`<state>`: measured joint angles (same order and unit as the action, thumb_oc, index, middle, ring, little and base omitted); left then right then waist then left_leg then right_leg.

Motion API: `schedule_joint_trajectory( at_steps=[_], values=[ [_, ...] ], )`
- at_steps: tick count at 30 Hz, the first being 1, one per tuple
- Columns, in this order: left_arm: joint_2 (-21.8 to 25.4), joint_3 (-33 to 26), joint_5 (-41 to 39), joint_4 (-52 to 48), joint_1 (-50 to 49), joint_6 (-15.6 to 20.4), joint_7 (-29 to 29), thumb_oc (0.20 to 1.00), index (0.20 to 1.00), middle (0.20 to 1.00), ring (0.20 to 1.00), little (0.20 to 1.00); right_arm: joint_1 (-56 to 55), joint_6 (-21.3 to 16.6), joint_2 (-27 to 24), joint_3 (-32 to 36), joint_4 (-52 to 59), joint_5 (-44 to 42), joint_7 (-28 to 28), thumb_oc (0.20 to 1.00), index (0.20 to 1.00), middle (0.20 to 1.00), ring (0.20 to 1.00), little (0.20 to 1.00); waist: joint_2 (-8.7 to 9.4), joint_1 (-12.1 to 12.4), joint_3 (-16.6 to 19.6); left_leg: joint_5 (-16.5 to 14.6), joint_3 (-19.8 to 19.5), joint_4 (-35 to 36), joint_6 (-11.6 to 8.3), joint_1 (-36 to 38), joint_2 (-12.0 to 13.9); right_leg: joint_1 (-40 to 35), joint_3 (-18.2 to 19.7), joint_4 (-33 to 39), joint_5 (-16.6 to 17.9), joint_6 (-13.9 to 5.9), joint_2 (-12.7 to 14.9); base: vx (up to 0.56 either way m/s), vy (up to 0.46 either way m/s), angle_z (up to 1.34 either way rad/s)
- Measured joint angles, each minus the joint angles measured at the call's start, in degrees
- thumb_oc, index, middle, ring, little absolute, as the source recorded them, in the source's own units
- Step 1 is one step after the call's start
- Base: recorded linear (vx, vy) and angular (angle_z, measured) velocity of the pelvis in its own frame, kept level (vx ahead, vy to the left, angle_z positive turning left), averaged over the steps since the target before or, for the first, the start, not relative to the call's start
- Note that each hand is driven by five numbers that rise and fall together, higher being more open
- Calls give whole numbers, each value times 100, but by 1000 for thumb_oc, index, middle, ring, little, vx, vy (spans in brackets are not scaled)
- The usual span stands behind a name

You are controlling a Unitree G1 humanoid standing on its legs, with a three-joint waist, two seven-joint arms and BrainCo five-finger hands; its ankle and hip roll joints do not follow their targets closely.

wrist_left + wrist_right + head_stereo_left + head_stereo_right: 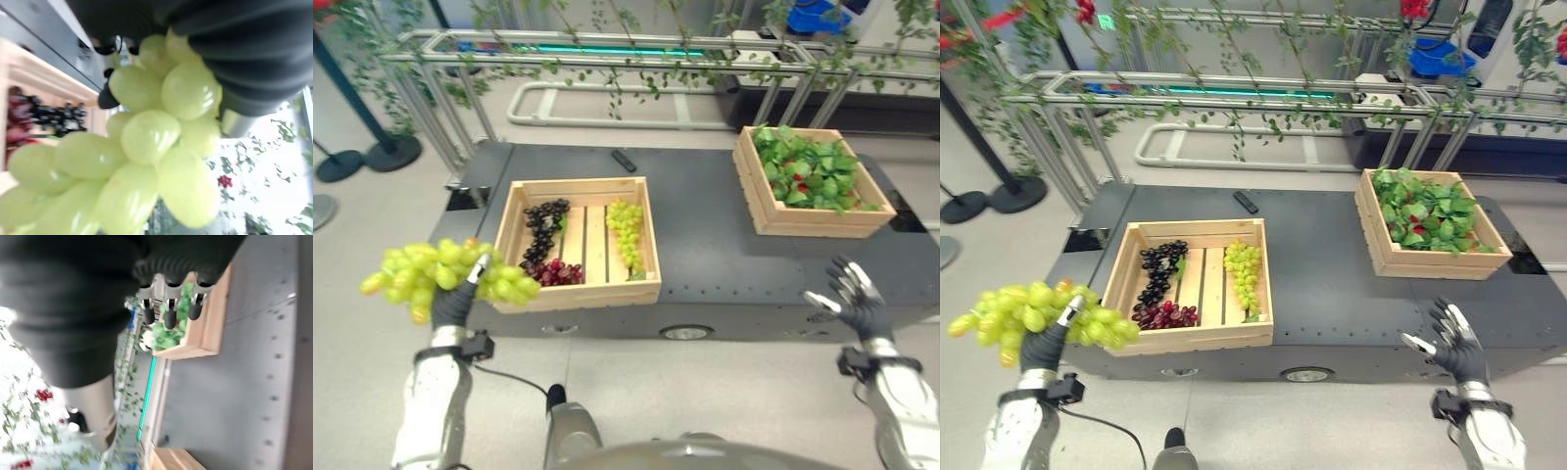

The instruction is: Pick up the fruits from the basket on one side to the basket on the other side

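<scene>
My left hand (456, 302) is shut on a bunch of green grapes (438, 274), held in the air left of the table's front corner; the grapes (142, 161) crowd the left wrist view. The left wooden crate (583, 286) holds a dark grape bunch (544, 230), a red grape bunch (555, 273) and another green bunch (626, 230). The right wooden crate (810, 221) at the far right is full of green leaves with red fruit (800, 176). My right hand (854, 297) hovers open, fingers spread, at the table's front right edge.
A dark grey table (705, 235) carries both crates. A small black remote (624, 160) lies near its far edge. Metal railings with vines (607, 49) stand behind. A black stanchion base (393, 152) stands on the floor at the left.
</scene>
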<state>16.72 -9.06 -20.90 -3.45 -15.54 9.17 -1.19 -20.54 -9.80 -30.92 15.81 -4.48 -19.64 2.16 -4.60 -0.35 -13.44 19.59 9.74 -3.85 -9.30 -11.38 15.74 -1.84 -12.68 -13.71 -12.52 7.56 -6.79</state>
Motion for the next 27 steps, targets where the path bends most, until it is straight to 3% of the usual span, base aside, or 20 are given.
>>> schedule_joint_trajectory(
  at_steps=[1, 2, 3, 4, 5, 6, 7, 8, 9, 10, 11, 12, 13, 16, 18, 21, 22, 23, 24, 27],
  values=[
    [4, -11, -3, 25, -42, -10, -4, 200, 200, 200, 200, 200, 100, 18, 44, -78, -86, 3, -24, 1000, 1000, 1000, 1000, 1000, 95, 60, -15, -139, -116, -228, -24, 19, -130, 78, -1, -68, 50, 84, 68, -424, -116, 37],
    [33, -28, -8, 25, -137, -24, 4, 200, 200, 200, 200, 200, 139, 22, 128, -145, -97, 31, -10, 1000, 1000, 1000, 1000, 1000, 273, 149, -15, -677, -114, -1004, -8, -56, -265, 84, -76, -33, 96, 141, 243, -304, -37, -14],
    [57, -19, -5, 22, -233, -29, 47, 200, 200, 200, 200, 200, 151, -9, 239, -118, 88, 74, -9, 1000, 1000, 1000, 1000, 1000, 522, 92, -3, -1153, -51, -1784, 33, -76, -563, -82, -303, 350, 321, 102, 453, -249, -16, 25],
    [57, -12, -6, 1, -158, -25, 108, 200, 200, 200, 200, 200, 98, -27, 232, -44, 211, 97, -12, 1000, 1000, 1000, 1000, 1000, 600, -45, 3, -1466, 9, -2348, -41, -11, -722, -141, -576, 613, 500, 168, 559, -274, 2, 66],
    [94, 1, -7, 6, -51, -22, 138, 200, 200, 200, 200, 200, 128, -28, 290, -21, 211, 98, -26, 1000, 1000, 1000, 1000, 1000, 661, -150, 34, -1857, 209, -2862, 18, 188, -773, -231, -739, 867, 606, 72, 585, -121, 76, 80],
    [123, 11, -7, 5, 18, -20, 143, 200, 200, 200, 200, 200, 137, -28, 366, -19, 212, 97, -34, 1000, 1000, 1000, 1000, 1000, 687, -225, 51, -2073, 320, -2860, 95, 372, -800, -329, -857, 1009, 657, -57, 577, -79, 58, 84],
    [147, 34, -3, 23, 113, -18, 149, 200, 200, 200, 200, 200, 122, -32, 449, -18, 201, 97, -56, 1000, 1000, 1000, 1000, 1000, 675, -334, 92, -2251, 360, -2834, 241, 611, -892, -284, -1076, 1066, 643, -479, 603, -108, 142, 99],
    [79, 150, -2, 17, 217, 3, 155, 200, 200, 200, 200, 200, 108, -34, 521, -14, 90, 98, -117, 1000, 1000, 1000, 1000, 1000, 445, -441, 154, -2593, 279, -2684, 341, 875, -728, 60, -1028, 229, 252, -1147, 656, -52, 108, 100],
    [42, 151, -1, -117, 261, 35, 171, 200, 200, 200, 200, 200, 90, -34, 444, -2, 115, 98, -124, 1000, 1000, 1000, 1000, 1000, 296, -537, 241, -2736, 248, -2646, 207, 904, -500, 489, -666, -802, 1, -618, 744, -160, 224, 121],
    [92, 201, 9, -188, 323, 91, 197, 200, 200, 200, 200, 200, 21, -38, 386, 67, 173, 98, -155, 1000, 1000, 1000, 1000, 1000, 394, -730, 336, -2882, 349, -1682, 114, 1267, -495, 633, -411, -945, -212, -342, 1012, -181, 174, 115],
    [61, 288, 18, -78, 346, 78, 210, 200, 200, 200, 200, 200, 39, -40, 372, 113, 110, 98, -173, 1000, 1000, 1000, 1000, 1000, 224, -807, 384, -2896, 288, -1047, 105, 1454, -464, 614, -428, -768, -53, -301, 861, -187, 173, 111],
    [98, 362, 45, -22, 352, 51, 228, 200, 200, 200, 200, 200, 46, -40, 398, 117, 59, 99, -197, 1000, 1000, 1000, 1000, 1000, 191, -832, 427, -2817, 250, -544, 49, 1551, -560, 636, -405, -573, 99, -289, 813, -119, 186, 48],
    [194, 385, 120, -11, 357, 46, 223, 200, 200, 200, 200, 200, 97, -61, 436, 40, 36, 103, -232, 1000, 1000, 1000, 1000, 1000, 255, -762, 458, -2511, 247, -77, 294, 1615, -744, 778, -372, -387, 292, -339, 872, -39, 132, 19],
    [302, 334, 163, 16, 267, 44, 195, 200, 200, 200, 200, 200, 368, -65, 496, -149, -1, 113, -242, 1000, 1000, 1000, 1000, 1000, 362, -503, 336, -2263, 253, 130, 498, 1472, -888, 836, -425, 132, 713, -633, 934, -38, 230, -6],
    [308, 332, 163, 17, 218, 42, 199, 200, 200, 200, 200, 200, 385, -64, 510, -250, -14, 196, -224, 1000, 1000, 1000, 1000, 1000, 358, -502, 322, -2218, 201, 177, 536, 1469, -919, 737, -653, 318, 790, -751, 1008, -19, 162, 0],
    [347, 326, 161, 10, 212, 43, 171, 200, 200, 200, 200, 200, 364, -61, 598, -330, -13, 263, -227, 1000, 1000, 1000, 1000, 1000, 386, -336, 256, -2231, 119, 289, 596, 1423, -980, 541, -851, 774, 885, -1209, 1087, -6, 217, 13],
    [367, 323, 161, 6, 209, 39, 174, 200, 200, 200, 200, 200, 356, -58, 589, -323, -13, 276, -208, 1000, 1000, 1000, 1000, 1000, 295, -255, 214, -2141, 106, 284, 685, 1307, -939, 664, -845, 166, 840, -1136, 1168, 10, 294, 33],
    [508, 322, 177, -42, 128, 42, 178, 200, 200, 200, 200, 200, 277, -17, 637, -352, -12, 279, -187, 1000, 1000, 1000, 1000, 1000, 499, -221, 309, -2152, 113, 378, 673, 1269, -1168, 595, -812, -131, 556, -1262, 1481, -1, 217, 36],
    [604, 319, 204, -44, 129, 51, 178, 200, 200, 200, 200, 200, 286, -22, 662, -355, -36, 281, -171, 1000, 1000, 1000, 1000, 1000, 661, -227, 355, -2127, 136, 433, 651, 1322, -1309, 588, -888, 43, 620, -952, 1596, 11, 258, 27],
    [626, 185, 219, -65, -37, 54, 164, 200, 200, 200, 200, 200, 540, 10, 775, -666, -22, 350, -118, 1000, 1000, 1000, 1000, 1000, 623, -21, 265, -1989, 67, 125, 867, 1218, -1467, 420, -1080, 135, 789, -1080, 1720, 30, 270, 21]
  ],
)
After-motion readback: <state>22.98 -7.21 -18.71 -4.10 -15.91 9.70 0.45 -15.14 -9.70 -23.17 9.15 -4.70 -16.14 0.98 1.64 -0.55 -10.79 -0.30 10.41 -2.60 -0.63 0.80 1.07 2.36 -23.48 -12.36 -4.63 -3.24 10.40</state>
